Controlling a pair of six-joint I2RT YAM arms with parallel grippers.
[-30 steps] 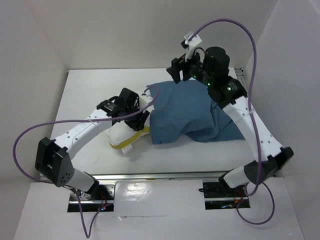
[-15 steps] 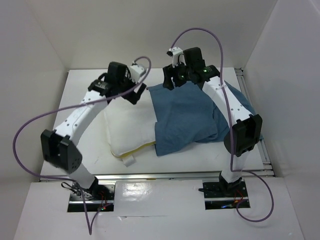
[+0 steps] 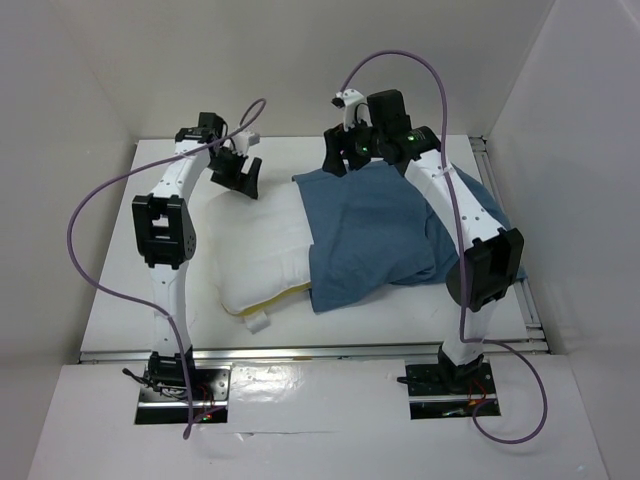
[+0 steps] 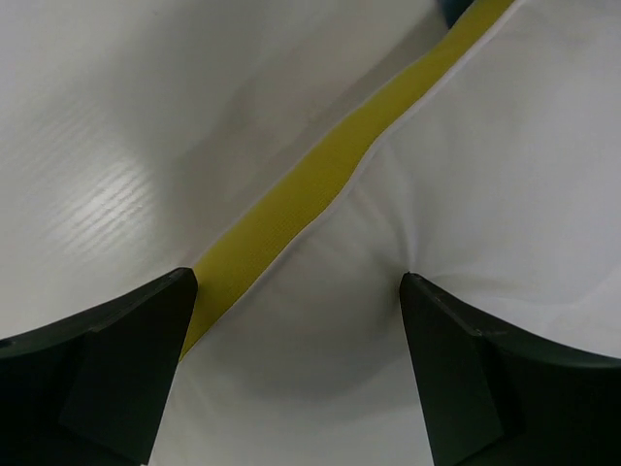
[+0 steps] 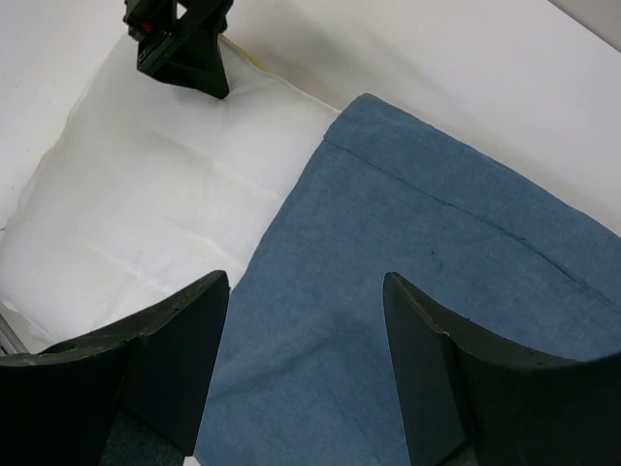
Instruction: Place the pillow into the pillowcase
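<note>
At mid-frame in the top view, the pillow (image 3: 258, 245) lies flat on the table (image 3: 380, 320). Its right part is hidden by the pillowcase (image 3: 385, 225), which spreads toward the right of the frame. Roughly the left half of the pillow shows bare, with its yellow strip (image 3: 268, 294) along the lower edge and the tag (image 3: 260, 322) poking out at the lower left corner. The case's open edge runs down across the pillow. Whether the pillow sits inside the cloth or merely under a layer of it cannot be told from these views.

The left gripper (image 3: 238, 172) hangs at the pillow's upper left corner, jaws spread wide and empty, with yellow strip and white cover below them in the wrist view. The right gripper (image 3: 343, 152) hovers over the case's upper left corner, jaws apart, grasping nothing.

By my reckoning the job is about half done. The case needs pulling leftward, or the pillow pushing right, until the white is covered, and neither claw has a hold for that.
</note>
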